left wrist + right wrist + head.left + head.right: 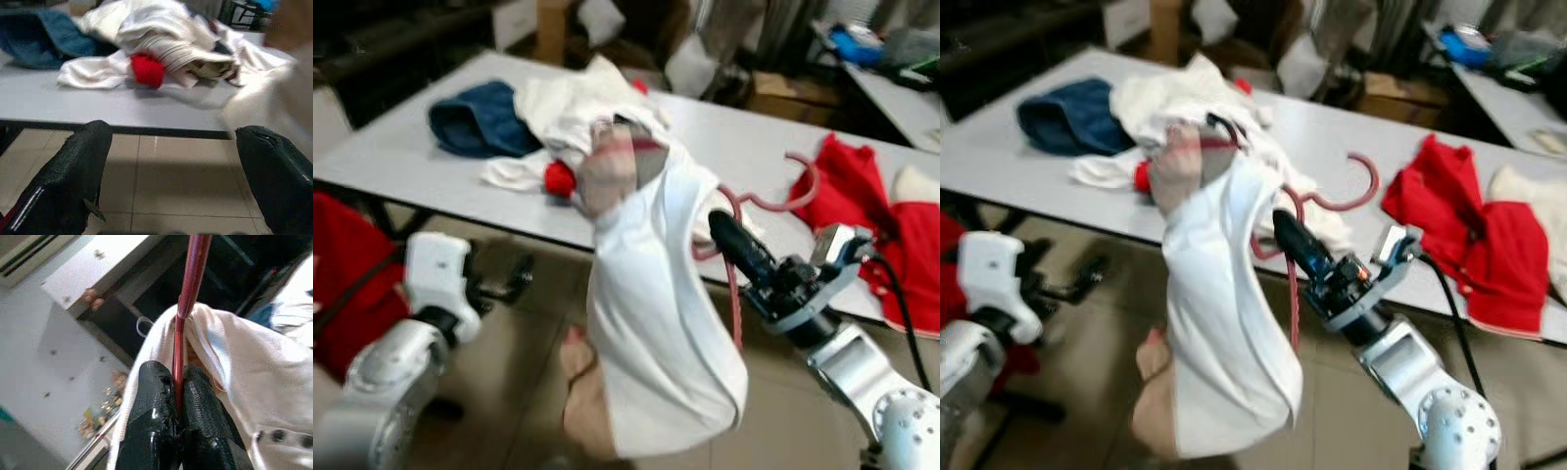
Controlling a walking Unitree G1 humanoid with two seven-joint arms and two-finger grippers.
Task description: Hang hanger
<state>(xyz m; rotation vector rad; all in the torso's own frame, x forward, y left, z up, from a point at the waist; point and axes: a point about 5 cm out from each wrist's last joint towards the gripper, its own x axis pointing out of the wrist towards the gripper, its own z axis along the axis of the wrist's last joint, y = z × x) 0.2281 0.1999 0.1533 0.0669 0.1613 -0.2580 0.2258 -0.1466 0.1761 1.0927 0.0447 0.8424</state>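
Red hanger (pixel 191 279) sits pinched in your right claw (pixel 177 406), arm angled up toward the counter (pixel 401 157), white shirt (pixel 651 323) draped over it. Your left claw (pixel 171 171) gapes wide, empty, held low.

Silver arms (pixel 862 367), black-fingered right gripper (pixel 724 230)

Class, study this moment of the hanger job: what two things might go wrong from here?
1. The right gripper pinches only the thin red hanger rod, so it might twist or slip.
2. The white garment hangs bunched to one side and may slide off; the open left gripper is not supporting it.
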